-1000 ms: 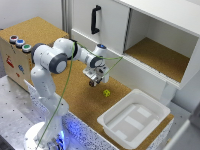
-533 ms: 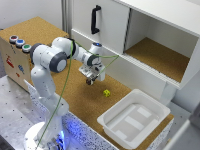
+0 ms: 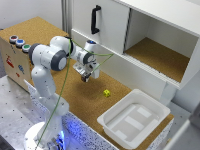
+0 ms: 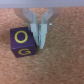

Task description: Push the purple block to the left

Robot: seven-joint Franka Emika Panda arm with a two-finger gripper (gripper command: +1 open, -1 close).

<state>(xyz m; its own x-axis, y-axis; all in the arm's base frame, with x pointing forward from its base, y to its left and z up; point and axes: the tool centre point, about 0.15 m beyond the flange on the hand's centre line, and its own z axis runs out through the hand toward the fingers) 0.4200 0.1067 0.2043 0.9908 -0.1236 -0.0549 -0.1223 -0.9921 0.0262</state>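
Observation:
The purple block (image 4: 22,41) is a small dark purple cube with yellow letters, lying on the cork surface. In the wrist view my gripper (image 4: 40,39) has its fingers (image 4: 33,26) close together, shut and empty, with the tips right beside one side face of the block. In the exterior view the gripper (image 3: 86,76) is low over the cork counter (image 3: 45,35) in front of the white cabinet. The block is a dark shape at the left of the fingertips there.
A tiny yellow block (image 3: 106,93) lies on the cork toward the exterior view's right of the gripper. A white tray (image 3: 132,120) sits at the near right. The white cabinet (image 3: 105,30) with a black handle (image 3: 94,18) stands behind. Coloured buttons (image 3: 18,42) are at the left.
The gripper has moved toward the exterior view's left, staying low over the cork. The yellow block has not moved.

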